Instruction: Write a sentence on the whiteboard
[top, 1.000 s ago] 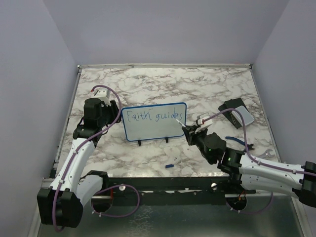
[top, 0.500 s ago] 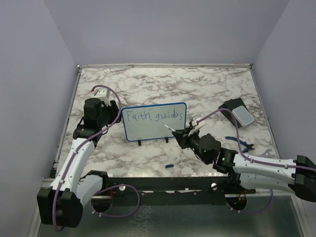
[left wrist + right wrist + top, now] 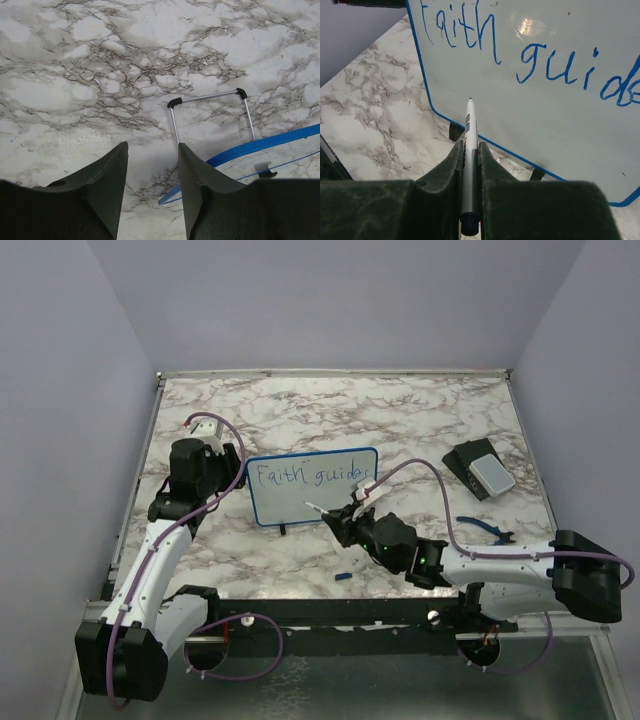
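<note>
Right gripper (image 3: 470, 146), clamped on slim white marker (image 3: 469, 120), has shifted left. Tip now at lower left of blue-framed white whiteboard (image 3: 312, 487), mid-table, under blue handwritten sentence (image 3: 310, 476). Left gripper (image 3: 151, 150) spread, empty, at board's left edge. Black, pale-padded block (image 3: 481, 471) far right.

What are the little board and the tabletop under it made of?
The whiteboard looks like a smooth glossy coated sheet: a bright glare reflects on it. The table looks like veined grey-white marble, but may be a printed laminate; the pictures cannot settle it.
</note>
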Robot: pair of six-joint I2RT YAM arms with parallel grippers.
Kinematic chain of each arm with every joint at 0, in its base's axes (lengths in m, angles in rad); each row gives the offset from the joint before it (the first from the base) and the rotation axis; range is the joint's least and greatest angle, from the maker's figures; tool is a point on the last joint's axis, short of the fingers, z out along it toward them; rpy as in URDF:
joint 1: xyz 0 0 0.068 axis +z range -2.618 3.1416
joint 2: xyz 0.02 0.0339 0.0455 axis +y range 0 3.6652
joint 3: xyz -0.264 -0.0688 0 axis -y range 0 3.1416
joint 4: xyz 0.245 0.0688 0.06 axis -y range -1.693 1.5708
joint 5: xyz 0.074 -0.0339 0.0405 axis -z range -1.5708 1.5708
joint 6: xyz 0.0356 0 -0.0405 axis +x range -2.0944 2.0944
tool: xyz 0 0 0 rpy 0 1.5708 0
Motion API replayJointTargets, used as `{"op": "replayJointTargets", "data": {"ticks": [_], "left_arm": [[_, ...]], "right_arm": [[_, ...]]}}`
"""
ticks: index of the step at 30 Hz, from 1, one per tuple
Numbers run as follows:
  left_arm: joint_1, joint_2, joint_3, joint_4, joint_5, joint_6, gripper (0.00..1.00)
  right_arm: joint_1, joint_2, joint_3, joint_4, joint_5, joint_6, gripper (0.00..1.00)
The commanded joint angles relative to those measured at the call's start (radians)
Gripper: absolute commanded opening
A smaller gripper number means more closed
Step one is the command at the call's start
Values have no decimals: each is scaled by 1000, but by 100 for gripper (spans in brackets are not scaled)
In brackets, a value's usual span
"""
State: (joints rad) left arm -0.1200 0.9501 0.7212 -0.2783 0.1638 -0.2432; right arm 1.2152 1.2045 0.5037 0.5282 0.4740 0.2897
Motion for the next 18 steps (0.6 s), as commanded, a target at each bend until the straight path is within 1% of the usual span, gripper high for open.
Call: {"op": "replayJointTargets", "data": {"ticks": [1,9,18], "left_arm": [[-6,-7,-14,1,-9,-2,47],[-5,-11,-14,1,-8,-1,47],[-6,-11,-14,1,-8,-2,47]], "right_arm": [[10,76,50,90,2,-3,1],[12,161,97,102,-34,-13,1],[12,205,114,75,-6,0,0]]}}
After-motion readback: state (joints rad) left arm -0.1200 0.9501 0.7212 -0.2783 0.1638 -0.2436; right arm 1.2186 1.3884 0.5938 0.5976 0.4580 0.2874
